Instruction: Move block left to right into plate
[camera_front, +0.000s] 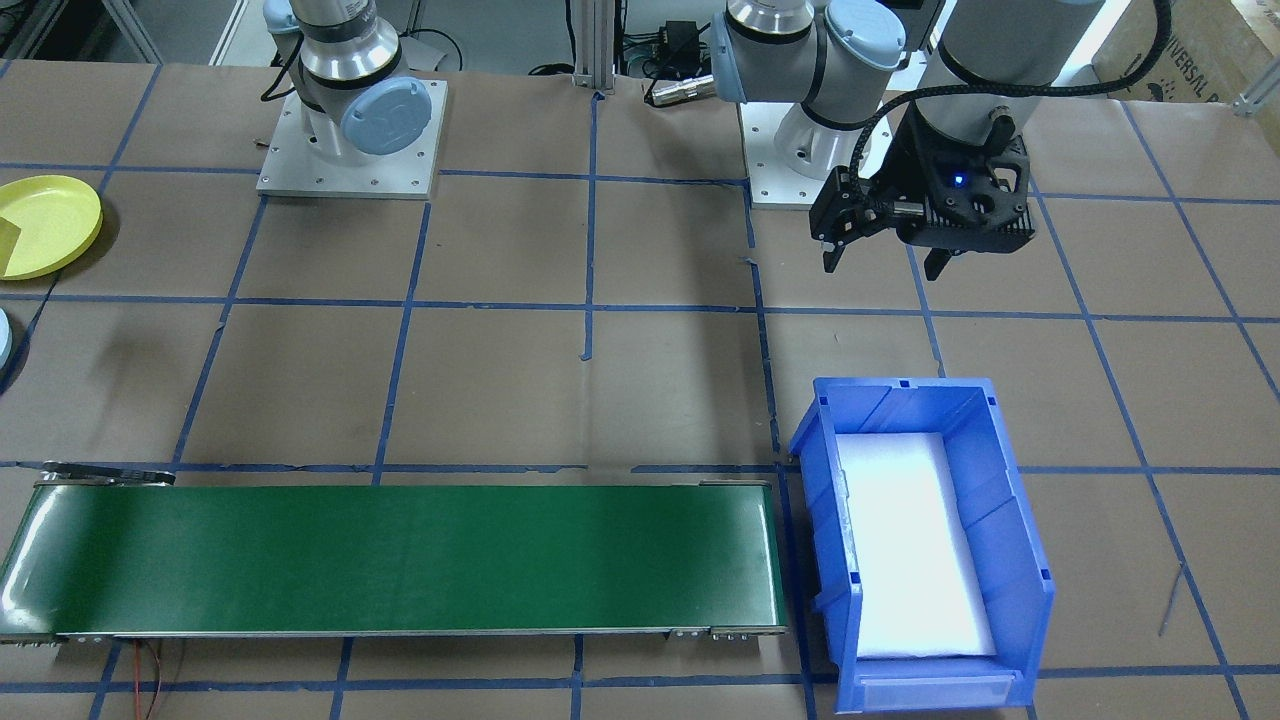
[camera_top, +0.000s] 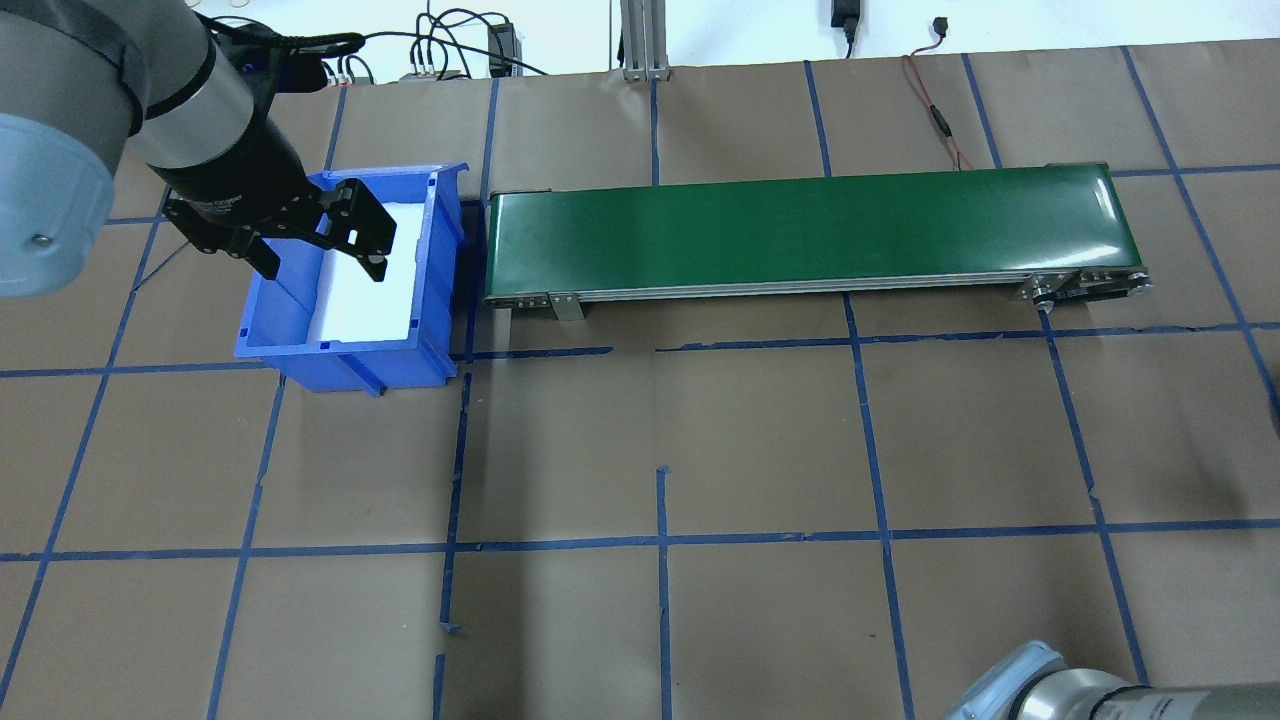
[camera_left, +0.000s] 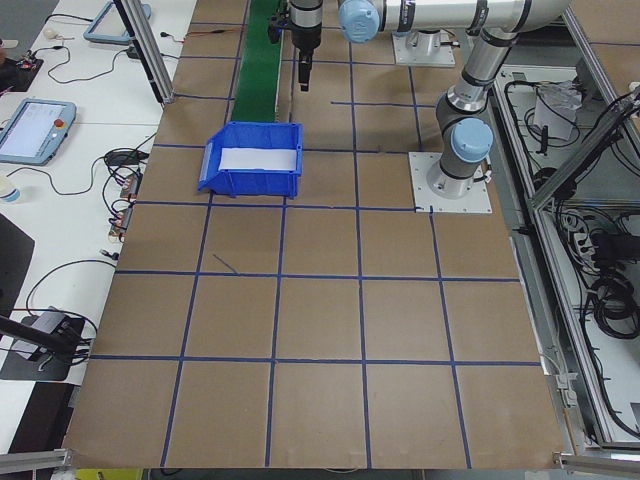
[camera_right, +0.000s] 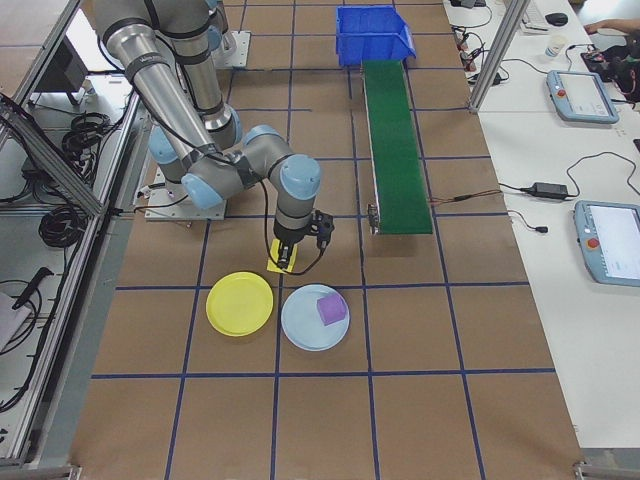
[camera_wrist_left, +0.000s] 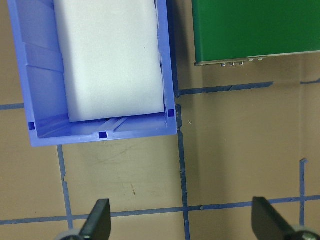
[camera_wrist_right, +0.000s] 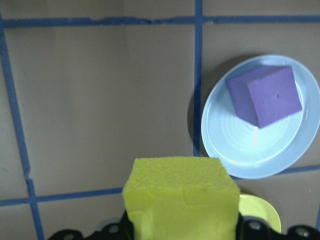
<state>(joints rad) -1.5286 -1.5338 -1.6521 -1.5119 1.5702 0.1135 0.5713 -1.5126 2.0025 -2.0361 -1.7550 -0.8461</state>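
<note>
I am pinching the yellow block (camera_wrist_right: 180, 197) in my right gripper (camera_wrist_right: 181, 227), needing to centre it over the yellow plate (camera_right: 240, 303) before lowering; left gripper (camera_wrist_left: 180, 225) hanging spread.

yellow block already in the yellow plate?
No, the right gripper holds the yellow block above the table, with the yellow plate bare in the exterior right view.

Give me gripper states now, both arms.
Left gripper: open, empty, above the table beside the blue bin.
Right gripper: closed on the yellow block, near the yellow plate.
</note>
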